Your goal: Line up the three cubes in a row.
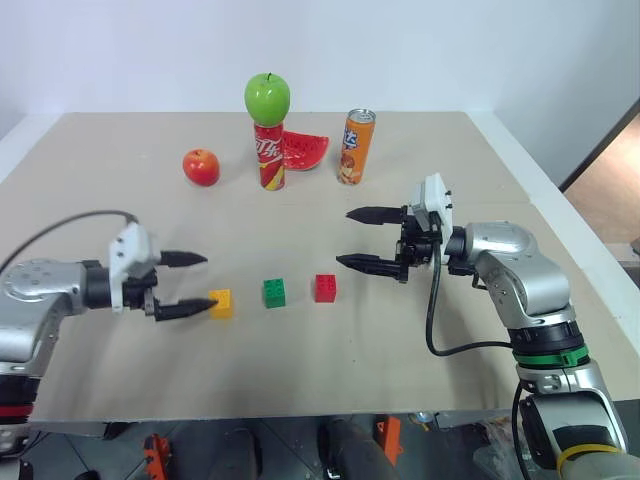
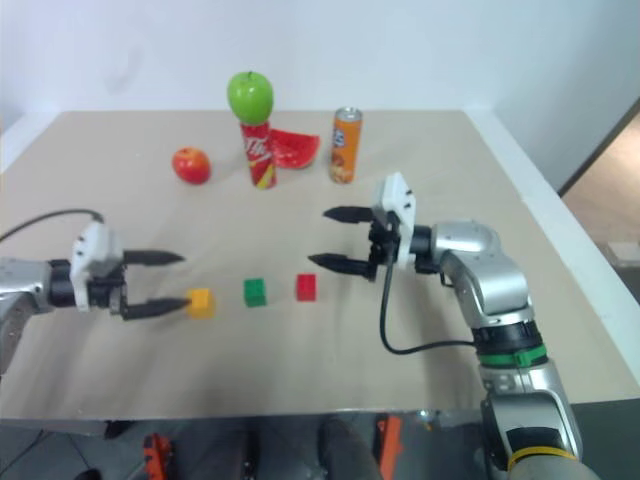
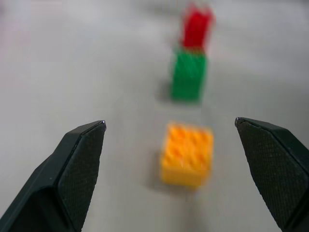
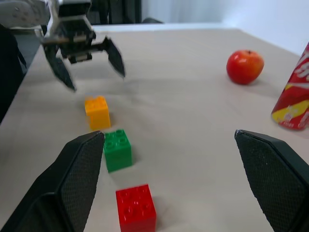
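Three small studded cubes stand in a line on the tan table (image 1: 120, 380): yellow-orange cube (image 1: 221, 303), green cube (image 1: 274, 292), red cube (image 1: 325, 288). My left gripper (image 1: 208, 283) is open, just left of the yellow-orange cube, its lower fingertip close to that cube with nothing between the fingers. In the right wrist view the left gripper (image 4: 96, 81) hangs a little above the table behind the yellow-orange cube (image 4: 98, 112). My right gripper (image 1: 345, 237) is open and empty, pointing left, above the table to the right of the red cube.
At the back of the table stand a red apple (image 1: 201, 167), a red can (image 1: 270, 157) with a green apple (image 1: 267, 97) on top, a watermelon slice (image 1: 305, 152) and an orange can (image 1: 356, 147). The table's right edge (image 1: 560, 230) runs beside my right arm.
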Controlling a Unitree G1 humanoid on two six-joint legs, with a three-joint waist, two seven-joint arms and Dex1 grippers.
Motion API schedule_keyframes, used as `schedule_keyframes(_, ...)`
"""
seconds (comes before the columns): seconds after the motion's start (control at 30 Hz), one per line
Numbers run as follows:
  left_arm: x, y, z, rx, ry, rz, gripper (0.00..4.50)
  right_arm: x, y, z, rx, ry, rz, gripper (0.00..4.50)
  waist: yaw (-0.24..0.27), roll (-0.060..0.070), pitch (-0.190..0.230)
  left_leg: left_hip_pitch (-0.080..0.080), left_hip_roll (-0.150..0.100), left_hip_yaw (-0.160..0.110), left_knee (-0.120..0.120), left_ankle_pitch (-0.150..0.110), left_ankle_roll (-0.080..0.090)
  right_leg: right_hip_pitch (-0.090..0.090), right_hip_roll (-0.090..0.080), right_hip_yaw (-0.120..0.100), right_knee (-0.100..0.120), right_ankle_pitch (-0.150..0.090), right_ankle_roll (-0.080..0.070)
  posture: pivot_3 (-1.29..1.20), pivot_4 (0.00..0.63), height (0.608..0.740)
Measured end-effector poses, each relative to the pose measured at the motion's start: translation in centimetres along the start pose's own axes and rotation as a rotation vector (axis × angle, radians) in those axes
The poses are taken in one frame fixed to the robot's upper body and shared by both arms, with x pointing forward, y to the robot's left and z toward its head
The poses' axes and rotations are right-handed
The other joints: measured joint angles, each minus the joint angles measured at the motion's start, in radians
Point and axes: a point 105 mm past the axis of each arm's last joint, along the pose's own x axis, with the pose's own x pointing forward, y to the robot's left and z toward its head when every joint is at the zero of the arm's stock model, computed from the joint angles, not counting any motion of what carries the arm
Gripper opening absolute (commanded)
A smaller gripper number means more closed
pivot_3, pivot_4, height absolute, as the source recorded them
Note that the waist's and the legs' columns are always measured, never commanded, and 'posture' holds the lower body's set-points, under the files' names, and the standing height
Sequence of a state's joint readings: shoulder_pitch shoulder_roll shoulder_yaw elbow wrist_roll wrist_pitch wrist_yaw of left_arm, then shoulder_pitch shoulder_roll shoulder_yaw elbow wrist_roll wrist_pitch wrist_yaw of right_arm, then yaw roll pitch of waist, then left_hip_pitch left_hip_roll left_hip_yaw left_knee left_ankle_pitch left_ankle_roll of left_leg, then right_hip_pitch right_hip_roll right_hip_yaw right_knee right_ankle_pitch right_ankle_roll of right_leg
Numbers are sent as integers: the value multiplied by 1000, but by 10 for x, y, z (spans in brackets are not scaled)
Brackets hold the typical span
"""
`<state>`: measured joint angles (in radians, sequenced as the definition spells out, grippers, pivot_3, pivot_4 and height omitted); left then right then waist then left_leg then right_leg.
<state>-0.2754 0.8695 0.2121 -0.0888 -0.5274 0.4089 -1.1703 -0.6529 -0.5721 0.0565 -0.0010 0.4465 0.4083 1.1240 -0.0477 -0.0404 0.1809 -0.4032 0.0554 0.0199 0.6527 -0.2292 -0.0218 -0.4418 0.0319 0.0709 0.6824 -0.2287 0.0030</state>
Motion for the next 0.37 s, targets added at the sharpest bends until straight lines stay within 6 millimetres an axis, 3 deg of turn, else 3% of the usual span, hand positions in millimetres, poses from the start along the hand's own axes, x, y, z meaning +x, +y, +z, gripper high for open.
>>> schedule_keyframes(0.1, -1, 10, 8, -34, -61, 151, 4448, -2, -7, 3, -15, -17, -57, 4500, 0, 0, 0, 0, 0, 0, 0, 0, -1, 0, 0, 0, 0, 0, 0, 0, 150, 740)
schedule_keyframes(0.37, 8, 25, -5, -58, -104, 428, 4448, -2, -14, 0, -44, -25, -141, 4500, 1, 0, 0, 0, -1, 0, 0, 1, -1, 0, 0, 1, 0, 1, 0, 0, 150, 740)
